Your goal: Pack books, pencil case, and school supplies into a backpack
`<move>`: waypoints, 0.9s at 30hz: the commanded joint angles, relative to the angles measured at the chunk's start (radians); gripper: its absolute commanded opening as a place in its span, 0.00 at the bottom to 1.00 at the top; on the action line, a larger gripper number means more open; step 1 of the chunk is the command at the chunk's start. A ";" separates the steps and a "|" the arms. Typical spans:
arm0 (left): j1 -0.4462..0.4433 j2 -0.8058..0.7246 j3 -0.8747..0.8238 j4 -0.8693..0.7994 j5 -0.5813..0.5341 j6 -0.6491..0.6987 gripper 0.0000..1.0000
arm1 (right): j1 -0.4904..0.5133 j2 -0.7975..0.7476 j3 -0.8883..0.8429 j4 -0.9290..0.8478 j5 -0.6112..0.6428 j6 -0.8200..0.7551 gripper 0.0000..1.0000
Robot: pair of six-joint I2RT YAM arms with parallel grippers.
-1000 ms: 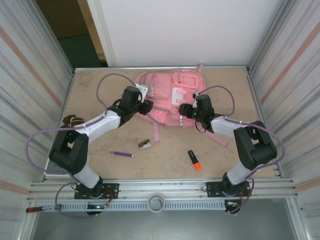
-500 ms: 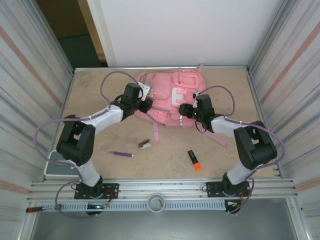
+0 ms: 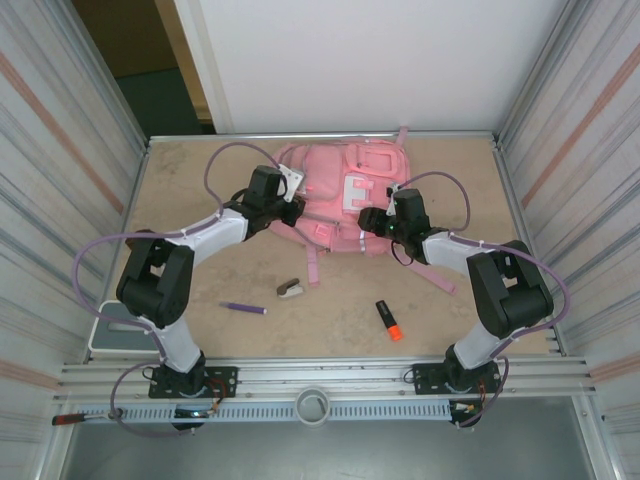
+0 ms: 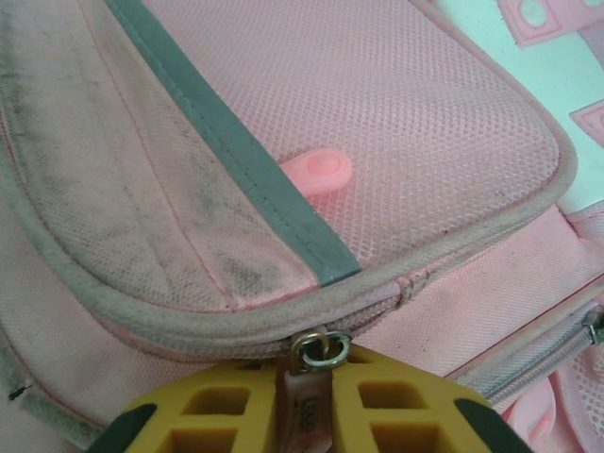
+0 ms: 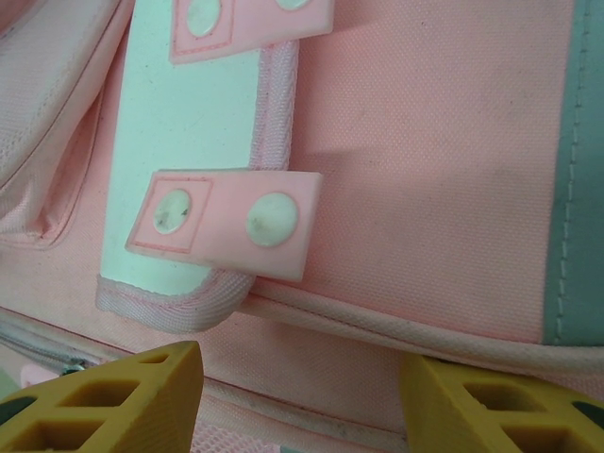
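The pink backpack (image 3: 335, 195) lies flat at the back middle of the table. My left gripper (image 3: 291, 211) is at its left side. In the left wrist view this gripper (image 4: 307, 415) is shut on the backpack's pink zipper pull (image 4: 309, 401), just below the metal ring (image 4: 326, 351). My right gripper (image 3: 368, 221) stands open over the backpack's right part. Its yellow fingers (image 5: 113, 406) straddle a seam below the white patch (image 5: 184, 132) and hold nothing. A purple pen (image 3: 243, 308), a white-and-brown stapler-like piece (image 3: 291, 290) and an orange-and-black highlighter (image 3: 388, 320) lie in front. The books are out of view.
A blue-grey shape (image 3: 108, 326) lies half hidden behind the left arm at the table's left edge; I cannot tell if it is the pencil case. Pink straps (image 3: 312, 265) trail forward from the backpack. Metal walls close in both sides.
The left jaws have closed on the zipper pull. The left arm's elbow has swung right and back. The right arm has not moved.
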 commanded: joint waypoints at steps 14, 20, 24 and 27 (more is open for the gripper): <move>0.008 -0.090 -0.126 0.137 0.029 0.035 0.00 | -0.071 -0.081 -0.024 -0.092 -0.020 -0.008 0.57; -0.005 -0.109 -0.160 0.189 0.114 -0.001 0.00 | -0.061 -0.141 -0.013 -0.093 -0.095 0.044 0.57; -0.038 -0.107 -0.163 0.213 0.113 0.011 0.00 | -0.012 -0.140 0.031 -0.080 -0.154 0.104 0.57; -0.055 -0.108 -0.162 0.223 0.131 0.012 0.00 | 0.035 -0.115 0.084 -0.092 -0.148 0.136 0.55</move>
